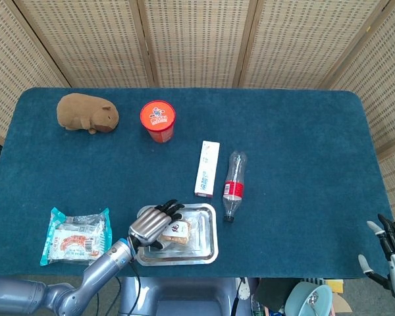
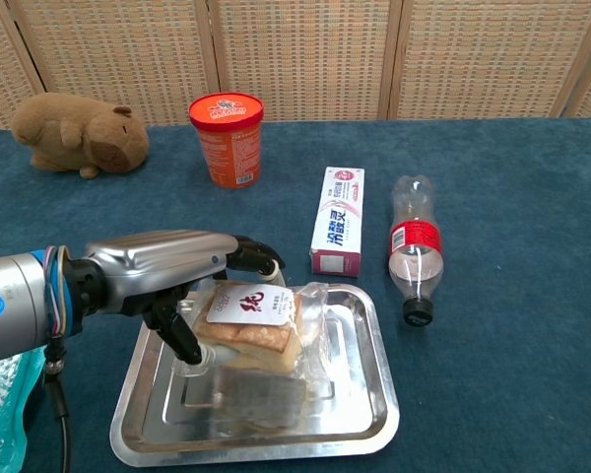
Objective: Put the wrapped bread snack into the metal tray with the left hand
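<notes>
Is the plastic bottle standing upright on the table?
No, the plastic bottle lies on its side on the table, cap toward the camera, right of the metal tray.

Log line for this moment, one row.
left hand: holds wrapped bread snack | snack: over metal tray, release unconfirmed | right hand: idle, open, table edge

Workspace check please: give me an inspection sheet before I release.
Surface: blue cloth table.
Job's things: wrapped bread snack over the metal tray; contact with the tray floor unclear.
Clutter: plush toy, orange cup, toothpaste box, lying bottle, snack bag.
Robot hands: left robot hand holds the snack; right robot hand open, off the table's edge.
Cables: black cable by the left wrist.
Surroundings: woven screens.
</notes>
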Controlling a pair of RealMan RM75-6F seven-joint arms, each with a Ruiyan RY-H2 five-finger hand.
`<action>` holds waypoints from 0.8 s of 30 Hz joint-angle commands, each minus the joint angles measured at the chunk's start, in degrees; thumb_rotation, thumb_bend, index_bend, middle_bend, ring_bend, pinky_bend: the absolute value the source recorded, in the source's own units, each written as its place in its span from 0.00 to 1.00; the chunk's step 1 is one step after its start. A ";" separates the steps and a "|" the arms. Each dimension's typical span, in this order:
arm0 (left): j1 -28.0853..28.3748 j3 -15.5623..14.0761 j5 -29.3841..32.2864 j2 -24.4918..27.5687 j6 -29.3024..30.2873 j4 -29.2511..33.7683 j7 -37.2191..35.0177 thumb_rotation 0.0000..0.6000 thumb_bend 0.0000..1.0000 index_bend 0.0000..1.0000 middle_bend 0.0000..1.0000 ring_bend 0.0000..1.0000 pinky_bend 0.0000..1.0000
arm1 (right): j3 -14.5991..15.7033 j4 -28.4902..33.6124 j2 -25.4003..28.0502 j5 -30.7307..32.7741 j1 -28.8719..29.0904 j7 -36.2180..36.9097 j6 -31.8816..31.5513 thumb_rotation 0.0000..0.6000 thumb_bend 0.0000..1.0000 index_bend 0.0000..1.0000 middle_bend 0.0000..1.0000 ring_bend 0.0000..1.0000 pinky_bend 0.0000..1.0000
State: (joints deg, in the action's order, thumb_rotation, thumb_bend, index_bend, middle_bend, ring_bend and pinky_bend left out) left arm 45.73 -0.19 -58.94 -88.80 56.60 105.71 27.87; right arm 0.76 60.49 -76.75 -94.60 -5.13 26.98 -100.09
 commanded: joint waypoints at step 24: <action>-3.19 -0.65 -3.90 4.76 6.33 5.68 4.46 1.00 0.16 0.15 0.00 0.00 0.00 | 0.30 -0.62 -0.60 0.51 -1.19 0.15 -0.71 1.00 0.38 0.10 0.00 0.00 0.00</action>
State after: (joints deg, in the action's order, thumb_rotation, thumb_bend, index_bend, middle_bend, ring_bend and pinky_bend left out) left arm 42.73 -1.01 -62.36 -84.81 62.27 110.64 31.69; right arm 1.06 59.88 -77.33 -94.10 -6.31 27.11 -100.81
